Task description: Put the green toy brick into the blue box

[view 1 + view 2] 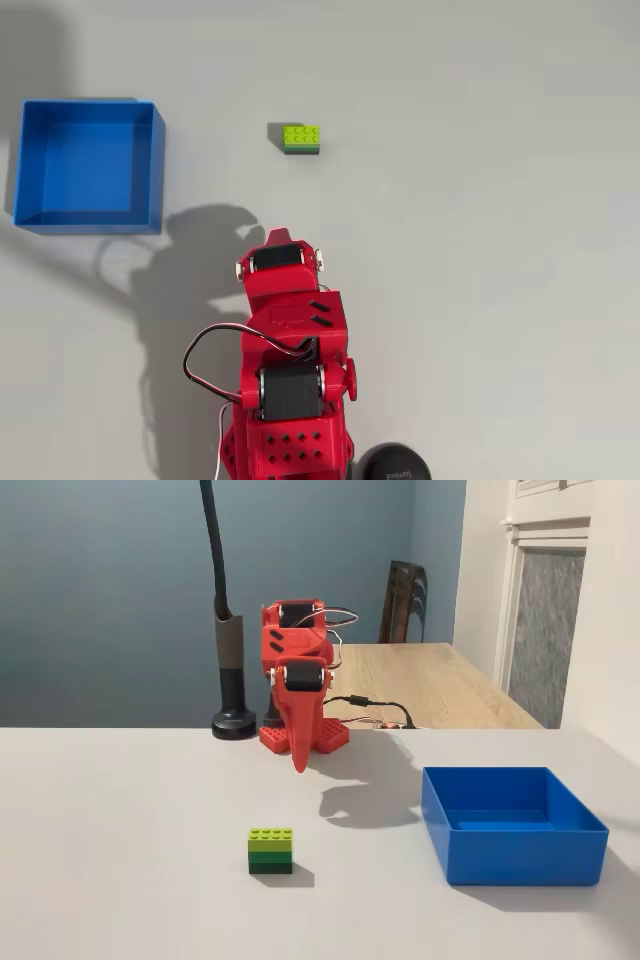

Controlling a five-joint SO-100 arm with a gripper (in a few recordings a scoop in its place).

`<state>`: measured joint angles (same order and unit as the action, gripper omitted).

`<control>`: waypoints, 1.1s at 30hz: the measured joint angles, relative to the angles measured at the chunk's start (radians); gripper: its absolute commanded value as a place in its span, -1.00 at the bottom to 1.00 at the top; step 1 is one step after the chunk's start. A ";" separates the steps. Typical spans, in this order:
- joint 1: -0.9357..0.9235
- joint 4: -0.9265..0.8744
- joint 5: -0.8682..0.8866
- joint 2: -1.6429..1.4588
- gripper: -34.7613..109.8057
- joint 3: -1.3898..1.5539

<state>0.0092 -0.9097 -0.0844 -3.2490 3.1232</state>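
Note:
The green toy brick point(301, 138) point(270, 850) stands alone on the pale grey table, lime on top and darker green below. The blue box point(157, 165) point(525, 858) sits with nothing inside it, at the left in the overhead view and at the right in the fixed view. My red arm point(285, 340) is folded over its base. Its gripper point(299, 752) hangs pointing down, with the fingers together in one tapered tip and nothing between them. It hovers well short of the brick and off to one side of the box.
A black post on a round base point(234, 723) point(393, 465) stands beside the arm's base. Black and white cables point(200, 365) loop off the arm. A wooden table point(450, 685) lies behind. Bare tabletop surrounds the brick and box.

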 measured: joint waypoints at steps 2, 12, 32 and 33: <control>0.000 0.000 -0.018 0.000 -0.52 0.000; 0.000 0.000 -0.034 0.000 -0.52 0.000; 0.002 -0.003 -0.026 0.035 -0.52 -0.020; 0.005 -0.003 -0.025 0.037 -0.52 -0.031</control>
<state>0.0138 -0.9127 -0.1089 -3.2122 3.0925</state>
